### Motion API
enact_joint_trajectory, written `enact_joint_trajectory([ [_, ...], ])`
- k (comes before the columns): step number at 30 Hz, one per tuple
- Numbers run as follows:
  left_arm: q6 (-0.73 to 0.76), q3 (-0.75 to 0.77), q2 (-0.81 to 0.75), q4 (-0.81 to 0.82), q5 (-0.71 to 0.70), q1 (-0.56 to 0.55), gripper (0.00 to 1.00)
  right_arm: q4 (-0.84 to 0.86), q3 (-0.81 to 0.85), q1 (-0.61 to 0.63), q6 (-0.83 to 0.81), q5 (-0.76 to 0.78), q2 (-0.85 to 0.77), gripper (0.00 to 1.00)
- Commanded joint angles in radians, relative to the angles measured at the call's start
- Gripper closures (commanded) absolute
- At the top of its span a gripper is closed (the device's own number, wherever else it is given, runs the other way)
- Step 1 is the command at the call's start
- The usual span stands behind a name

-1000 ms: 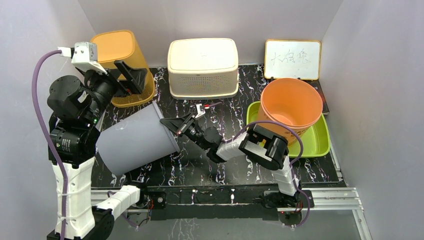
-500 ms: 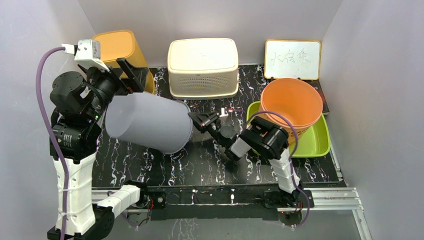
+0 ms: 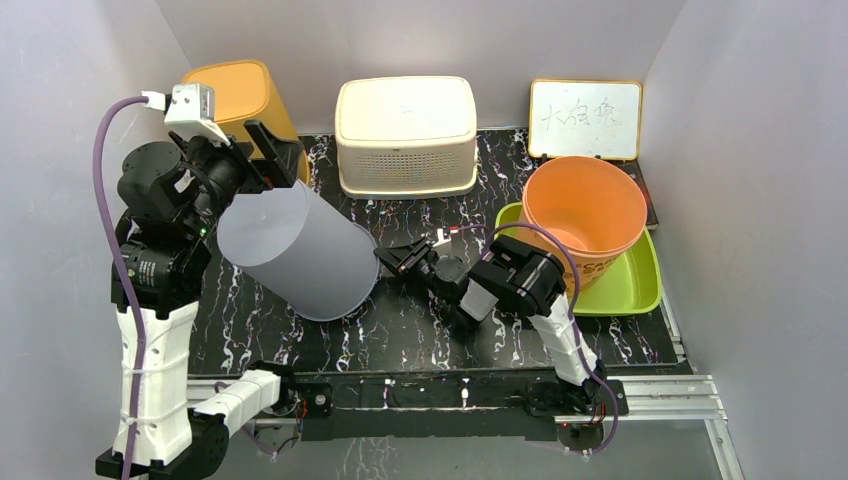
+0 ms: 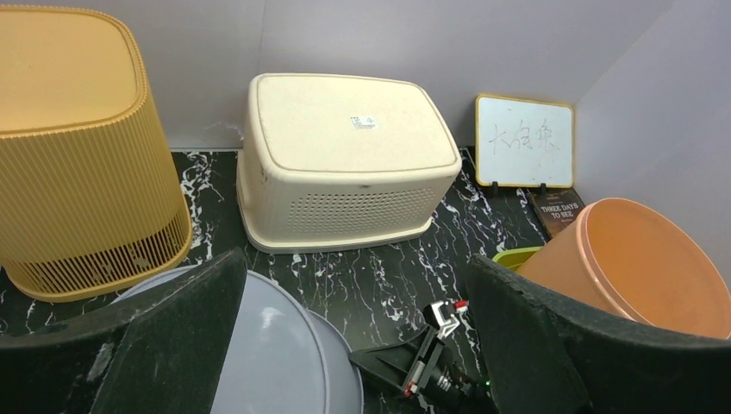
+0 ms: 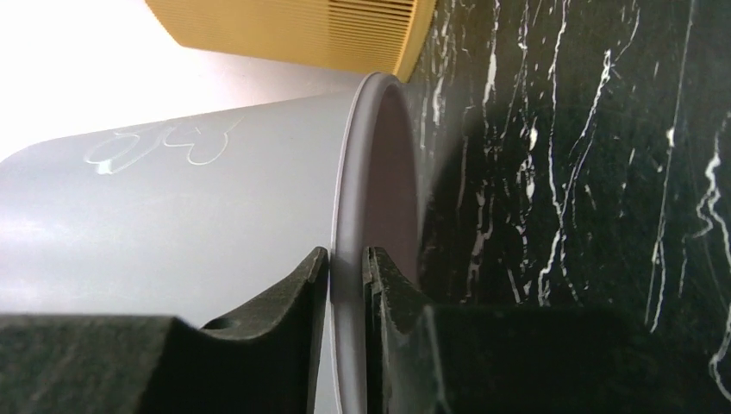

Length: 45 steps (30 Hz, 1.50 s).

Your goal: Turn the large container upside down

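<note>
"Grey plastic, the large container [image 3: 300,250]: where does it sit, starting from the left?"

"Over the left half of the table [image 3: 430,330], leaning. Its closed base is up by the left gripper [image 3: 268,152], and its open mouth faces down and to the right. In the left wrist view that gripper's fingers [image 4: 146,345] are spread wide with the base just below them. Whether they touch it, I cannot tell."

"And the right gripper [image 3: 388,258]?"

"Loosening on the rim, one finger outside the wall and one inside the mouth; the right wrist view shows it plainly. Further right, the orange bucket [image 3: 585,205] sits in the green tray [image 3: 640,285], well apart from all this."

"How far along, would you say?"

"Past halfway, I judge. The mouth already points downward at a slant but isn't flat on the table. What's left is swinging the base over until the rim sits level on the tabletop, then letting go."
</note>
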Motion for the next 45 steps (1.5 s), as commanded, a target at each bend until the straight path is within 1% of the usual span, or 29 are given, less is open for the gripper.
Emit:
enact_joint_trajectory([
  [1, 0.01, -0.012, -0.02, 0.028, 0.011, -0.002, 0.02, -0.142, 0.071, 0.017, -0.125, -0.035, -0.05, 0.76],
  [2, 0.012, -0.013, -0.021, 0.027, 0.009, -0.002, 0.02, -0.171, 0.081, 0.018, -0.135, -0.039, -0.05, 0.73],
  [7, 0.017, -0.019, -0.025, 0.023, 0.005, -0.001, 0.02, -0.255, 0.123, 0.019, -0.132, -0.064, -0.02, 0.64],
  [12, 0.023, -0.026, -0.028, 0.019, 0.003, -0.001, 0.02, -0.334, 0.142, 0.023, -0.184, -0.059, -0.027, 0.61],
  [17, 0.022, -0.043, -0.034, 0.026, 0.001, -0.002, 0.02, -0.554, 0.199, 0.023, -0.329, -0.04, -0.086, 0.6],
  [21, 0.021, -0.064, -0.043, 0.028, 0.0, -0.002, 0.02, -0.834, 0.281, 0.03, -0.504, 0.025, -0.155, 0.53],
  [23, 0.021, -0.072, -0.045, 0.028, 0.003, -0.002, 0.02, -0.952, 0.324, 0.043, -0.578, 0.057, -0.179, 0.53],
  [27, 0.021, -0.079, -0.045, 0.034, 0.001, -0.002, 0.02, -1.134, 0.424, 0.097, -0.691, 0.094, -0.188, 0.53],
  [30, 0.019, -0.08, -0.041, 0.035, 0.003, -0.002, 0.02, -1.242, 0.501, 0.158, -0.733, 0.14, -0.177, 0.53],
  [32, 0.02, -0.08, -0.042, 0.036, 0.003, -0.002, 0.02, -1.248, 0.524, 0.191, -0.746, 0.147, -0.168, 0.53],
  [34, 0.018, -0.08, -0.04, 0.035, 0.004, -0.002, 0.02, -1.227, 0.555, 0.207, -0.751, 0.117, -0.146, 0.54],
  [39, 0.02, -0.069, -0.027, 0.022, 0.013, -0.002, 0.02, -1.261, 0.742, 0.219, -0.785, 0.055, -0.027, 0.54],
  [45, 0.029, -0.1, -0.043, 0.027, 0.004, -0.002, 0.02, -1.277, 0.912, 0.222, -0.793, -0.007, 0.083, 0.54],
])
